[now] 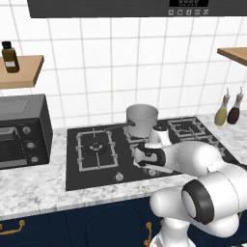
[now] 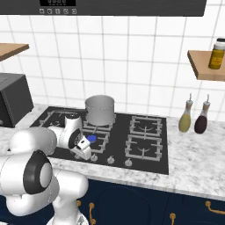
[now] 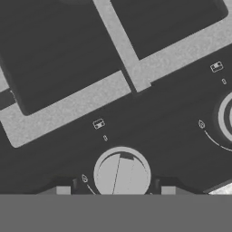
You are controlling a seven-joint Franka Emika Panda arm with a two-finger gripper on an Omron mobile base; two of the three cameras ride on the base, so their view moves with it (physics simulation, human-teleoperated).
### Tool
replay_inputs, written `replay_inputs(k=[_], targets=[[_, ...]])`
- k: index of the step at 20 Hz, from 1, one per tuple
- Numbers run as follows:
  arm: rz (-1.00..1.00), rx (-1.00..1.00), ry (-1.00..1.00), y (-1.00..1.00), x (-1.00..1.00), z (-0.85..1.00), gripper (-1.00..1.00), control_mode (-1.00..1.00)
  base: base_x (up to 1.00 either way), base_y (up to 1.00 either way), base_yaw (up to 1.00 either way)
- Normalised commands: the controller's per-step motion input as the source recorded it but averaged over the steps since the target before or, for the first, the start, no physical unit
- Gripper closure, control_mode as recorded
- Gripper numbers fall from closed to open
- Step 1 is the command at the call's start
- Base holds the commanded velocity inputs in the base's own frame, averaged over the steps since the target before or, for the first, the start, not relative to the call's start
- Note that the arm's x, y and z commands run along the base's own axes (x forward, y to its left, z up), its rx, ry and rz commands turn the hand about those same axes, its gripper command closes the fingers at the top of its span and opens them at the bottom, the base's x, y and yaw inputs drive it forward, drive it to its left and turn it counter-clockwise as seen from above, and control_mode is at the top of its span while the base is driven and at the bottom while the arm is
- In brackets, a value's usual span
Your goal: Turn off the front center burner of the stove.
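The stove (image 2: 149, 163) is a wide black glass cooktop with grey square grates and silver knobs along its front. Its front center burner (image 2: 91, 139) shows a blue centre disc inside its grate, just beyond my hand. My gripper (image 2: 84, 154) points down at the knob row in front of that burner. In the hand view a round silver knob (image 3: 121, 174) sits very close, between the two fingertips (image 3: 63, 190) of my gripper (image 3: 115, 191). There are gaps on both sides of it, so the gripper is open. A second knob (image 3: 226, 115) shows at the right edge.
A steel pot (image 2: 99, 110) stands on the burner behind the front center one. A black toaster oven (image 1: 21, 130) sits on the counter left of the stove (image 1: 72, 164). Two bottles (image 2: 186, 116) stand to the stove's right. More knobs (image 2: 110, 160) line the front.
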Motion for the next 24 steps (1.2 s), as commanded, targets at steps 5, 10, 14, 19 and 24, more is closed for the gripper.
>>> replay_inputs(k=[5,10,14,19,24], targets=[[-0.07,0.01,0.00,-0.03,-0.04,0.00,1.00,-1.00,0.00,0.00,0.00],[-0.29,0.10,0.00,-0.16,-0.19,0.00,1.00,-1.00,0.00,0.00,0.00],[-0.50,0.11,0.00,-0.06,-0.11,0.00,1.00,-1.00,0.00,0.00,0.00],[-0.60,0.08,0.00,-0.03,-0.05,0.00,1.00,-1.00,0.00,0.00,0.00],[-0.82,0.04,0.04,0.00,0.00,0.00,1.00,-1.00,0.00,0.00,0.00]])
